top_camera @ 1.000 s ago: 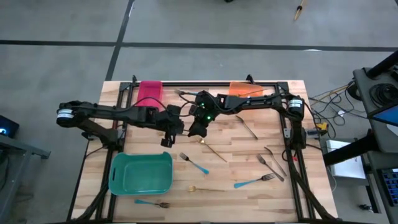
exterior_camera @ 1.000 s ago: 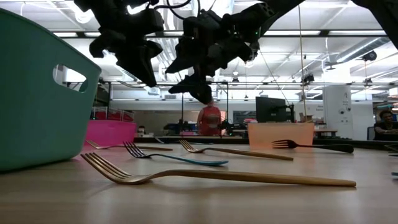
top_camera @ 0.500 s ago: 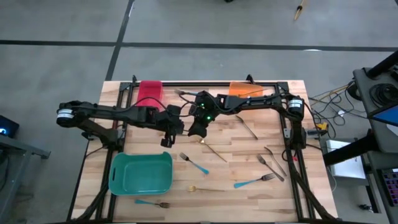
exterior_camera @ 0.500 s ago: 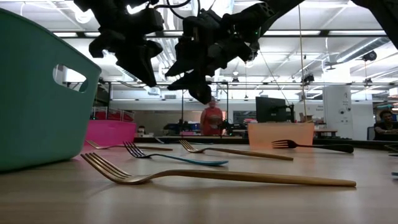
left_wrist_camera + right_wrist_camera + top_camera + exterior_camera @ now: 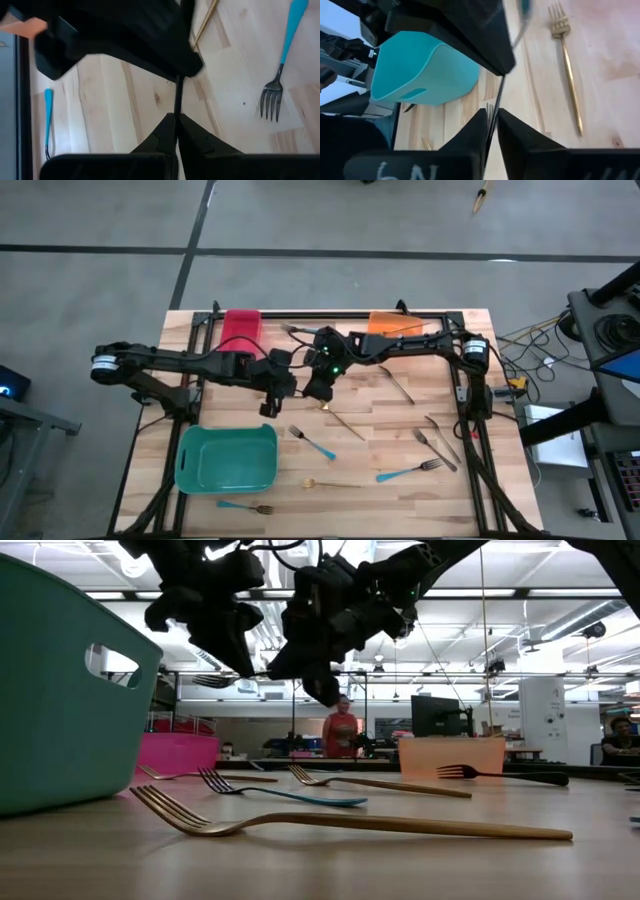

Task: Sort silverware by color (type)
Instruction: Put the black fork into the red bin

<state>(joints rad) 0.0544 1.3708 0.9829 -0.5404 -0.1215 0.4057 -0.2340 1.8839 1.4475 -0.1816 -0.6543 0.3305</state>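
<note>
Both grippers meet in the air over the middle of the table. A thin dark silver-grey fork (image 5: 215, 680) hangs level between them; in the low view its tines stick out past my left gripper (image 5: 268, 408), which is shut on it. My right gripper (image 5: 320, 392) faces the left one and has its fingers closed on the same fork (image 5: 496, 95). Other forks lie flat on the wood: a gold one (image 5: 345, 423) just below the grippers, blue-handled ones (image 5: 315, 444) (image 5: 408, 472) and dark ones (image 5: 398, 383). My left gripper pinches the fork's thin shaft (image 5: 177, 102) between its two fingertips, slanting down from the table's left. The fork is lifted clear of the table and runs straight on to the other gripper. My right gripper has the fork (image 5: 491, 107) between its two fingers, slanting down from the table's right. Which part of the fork it has, I cannot tell. The fork stays clear of the table.
A teal bin (image 5: 228, 458) stands at the near left, a red bin (image 5: 241, 327) at the far left and an orange bin (image 5: 395, 323) at the far right. More forks lie near the front edge (image 5: 335, 484) (image 5: 245, 507). A person in red (image 5: 340, 730) stands far behind the table.
My right gripper has shut its wide-open fingers on the fork held by the left gripper, without moving away. In the low view the fork's tines now show beside the left gripper, where nothing showed before.
</note>
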